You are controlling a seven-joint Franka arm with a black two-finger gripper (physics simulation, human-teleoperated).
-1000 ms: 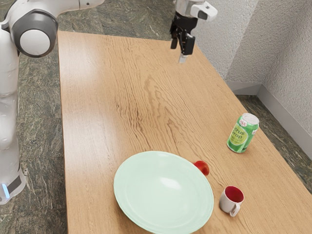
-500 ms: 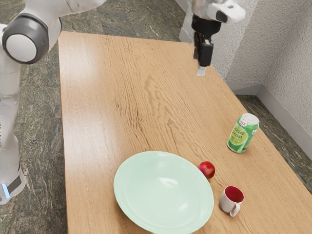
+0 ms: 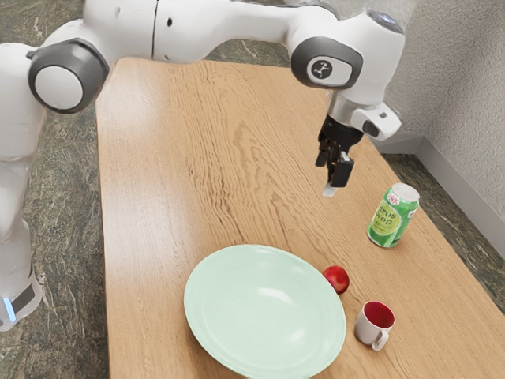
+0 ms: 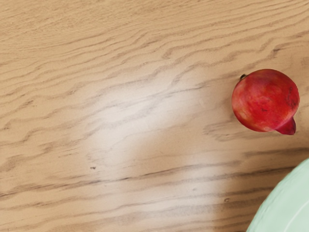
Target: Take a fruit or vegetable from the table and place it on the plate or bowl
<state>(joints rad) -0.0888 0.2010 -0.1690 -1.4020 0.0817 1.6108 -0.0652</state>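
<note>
The tool (image 3: 331,185), state not discernible, is being brought from the frame's upper centre down to right of centre, nearer the pomegranate (image 3: 337,278), which is lying on the counter (image 3: 197,158) just beside the green plate's (image 3: 189,304) right rim; grasping is being prepared.

The pomegranate (image 4: 264,100) is red, the plate (image 3: 264,309) pale mint, the can (image 3: 392,215) green, the mug (image 3: 373,324) white, red inside, the surface (image 3: 197,158) wavy-grained tan.
</note>
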